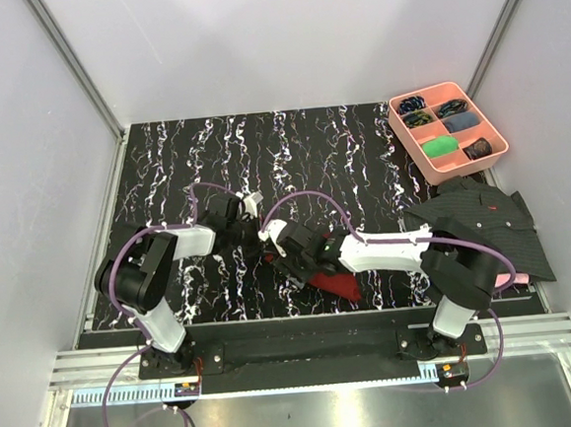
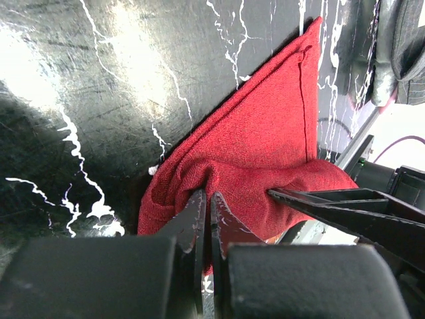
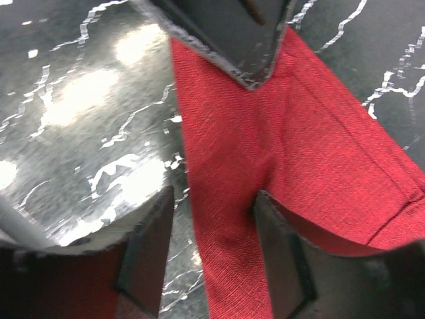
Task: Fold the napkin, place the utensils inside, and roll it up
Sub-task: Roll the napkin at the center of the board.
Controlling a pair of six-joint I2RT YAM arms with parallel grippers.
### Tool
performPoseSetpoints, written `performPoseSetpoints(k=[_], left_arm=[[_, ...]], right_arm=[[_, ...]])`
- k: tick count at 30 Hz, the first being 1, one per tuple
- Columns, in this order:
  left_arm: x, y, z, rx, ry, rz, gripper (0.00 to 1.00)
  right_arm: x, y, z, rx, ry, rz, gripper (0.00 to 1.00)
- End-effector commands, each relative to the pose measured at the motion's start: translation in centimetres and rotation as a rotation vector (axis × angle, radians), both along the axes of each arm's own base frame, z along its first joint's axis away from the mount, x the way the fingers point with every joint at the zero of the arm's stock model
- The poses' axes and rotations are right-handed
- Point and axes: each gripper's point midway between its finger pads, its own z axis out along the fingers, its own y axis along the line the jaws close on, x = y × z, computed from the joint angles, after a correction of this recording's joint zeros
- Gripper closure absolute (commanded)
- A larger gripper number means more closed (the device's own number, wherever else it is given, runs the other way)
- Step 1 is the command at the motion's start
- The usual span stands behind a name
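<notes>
black marbled worktop (image 1: 360, 158) under hard glare, and the napkin (image 2: 265, 133) lies near the front edge at the middle. it's a folded red wedge, and its long axis slants from the centre toward the right arm's base. left tool (image 2: 207, 199) is right on it, fingers pressed together and pinching a raised fold at the napkin's left end. right tool (image 3: 214, 196) sits just beside, fingers spread and straddling a narrow band of cloth that runs lengthwise between them, with neither pad looking clamped on it. so both tools meet at the same end, and the cloth trails away to the right. my read: the coming move turns on the right tool closing across that band. no fork or spoon to be seen in any view. further out, a striped shirt (image 1: 484, 223) lies at the right and a pink tray (image 1: 424, 91) sits in the far right corner.
</notes>
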Motion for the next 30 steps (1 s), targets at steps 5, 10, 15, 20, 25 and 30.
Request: performPoseSetpoints(k=[5, 10, 15, 20, 25, 30], left_arm=[[1.6, -0.4, 1.5, -0.020, -0.043, -0.001, 0.90], [2.9, 0.0, 3.9, -0.023, -0.118, 0.030, 0.70], [4.2, 2.1, 5.1, 0.031, -0.194, 0.111, 0.49], [3.3, 3.3, 5.5, 0.035, -0.253, 0.139, 0.40], [2.2, 3.5, 6.3, -0.005, -0.317, 0.131, 0.39], [0.8, 3.9, 5.8, -0.005, -0.337, 0.116, 0.38]], right_arm=[[0.2, -1.9, -3.5, -0.084, 0.061, -0.112, 0.50], [-0.3, -2.2, -4.6, -0.048, 0.174, -0.131, 0.51], [-1.0, -1.4, -4.2, 0.075, 0.307, -0.094, 0.55], [-1.8, -0.1, -2.6, 0.247, 0.428, -0.013, 0.57], [-1.2, 0.4, -1.3, 0.368, 0.508, 0.025, 0.58], [-0.9, 1.3, 0.2, 0.468, 0.606, 0.080, 0.59]])
